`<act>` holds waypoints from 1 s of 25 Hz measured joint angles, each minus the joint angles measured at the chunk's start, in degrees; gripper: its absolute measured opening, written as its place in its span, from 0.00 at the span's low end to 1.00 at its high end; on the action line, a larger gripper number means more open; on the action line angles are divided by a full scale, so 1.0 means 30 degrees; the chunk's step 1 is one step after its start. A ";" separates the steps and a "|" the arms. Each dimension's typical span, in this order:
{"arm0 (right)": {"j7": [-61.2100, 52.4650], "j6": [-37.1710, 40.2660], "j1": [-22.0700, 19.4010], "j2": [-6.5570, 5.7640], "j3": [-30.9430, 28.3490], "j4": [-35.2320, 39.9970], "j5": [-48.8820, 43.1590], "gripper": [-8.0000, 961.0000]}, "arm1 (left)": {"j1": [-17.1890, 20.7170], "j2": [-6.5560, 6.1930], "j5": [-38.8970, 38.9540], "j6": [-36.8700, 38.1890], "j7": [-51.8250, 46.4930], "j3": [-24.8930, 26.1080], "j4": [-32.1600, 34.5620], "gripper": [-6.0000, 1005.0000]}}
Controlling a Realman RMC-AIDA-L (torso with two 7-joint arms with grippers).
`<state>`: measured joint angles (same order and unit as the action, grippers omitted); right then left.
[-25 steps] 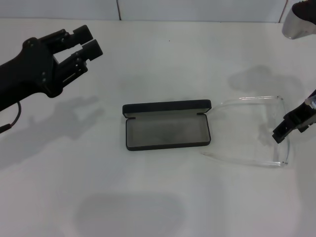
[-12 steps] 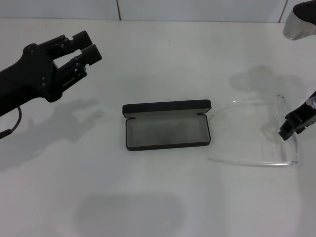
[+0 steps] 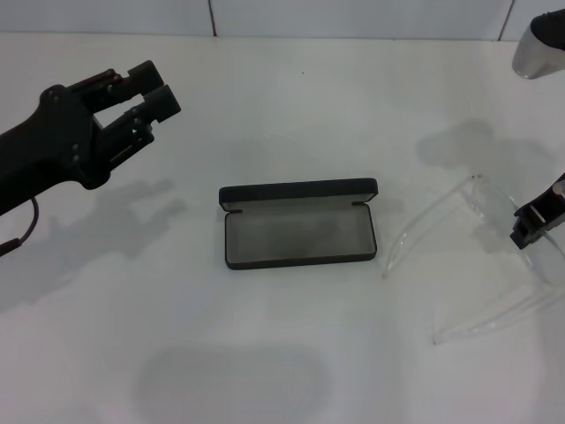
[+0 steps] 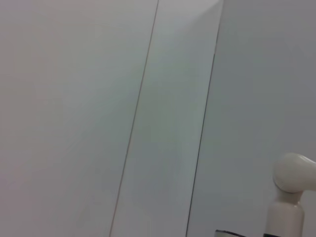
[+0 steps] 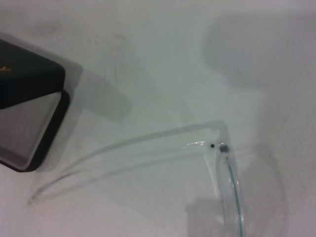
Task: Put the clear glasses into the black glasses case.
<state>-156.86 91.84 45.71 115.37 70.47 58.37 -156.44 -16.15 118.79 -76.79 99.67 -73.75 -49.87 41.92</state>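
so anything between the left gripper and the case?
Nothing: bare white table between the left gripper and the open black glasses case, per the head view.

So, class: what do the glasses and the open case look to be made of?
The clear glasses: colourless transparent plastic, probably, since the table shows through lens and arms. The black glasses case: matte black hard shell, likely plastic, with a dull grey lining that looks like fabric.

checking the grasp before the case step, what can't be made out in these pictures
- Right gripper: head view, cut off by the picture's edge; its hold on the clear glasses can't be confirmed.
- Right wrist view: shows no fingers.
- Left wrist view: wall and a white, rounded robot arm part, no table.
- Black glasses case: cropped in the right wrist view; orange lettering unreadable.
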 joint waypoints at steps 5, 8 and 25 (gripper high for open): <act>0.0090 -0.0137 -0.0004 -0.0049 -0.0062 -0.0029 -0.0002 0.13 | -0.0001 0.0013 0.0006 0.0247 -0.0169 0.0013 -0.0002 0.40; 0.0373 -0.0141 -0.0004 -0.0064 -0.0128 -0.0060 -0.0002 0.12 | 0.0023 0.0014 0.0034 0.0277 -0.0240 0.0013 -0.0001 0.40; 0.1642 0.1359 -0.1786 -0.0807 -0.0382 0.4192 -0.0120 0.13 | 0.0106 0.0073 0.0345 0.0827 -0.0744 0.0015 0.0007 0.40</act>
<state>-151.93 95.92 40.35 112.95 69.32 70.94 -156.80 -15.83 119.00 -75.75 102.15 -75.98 -49.82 41.94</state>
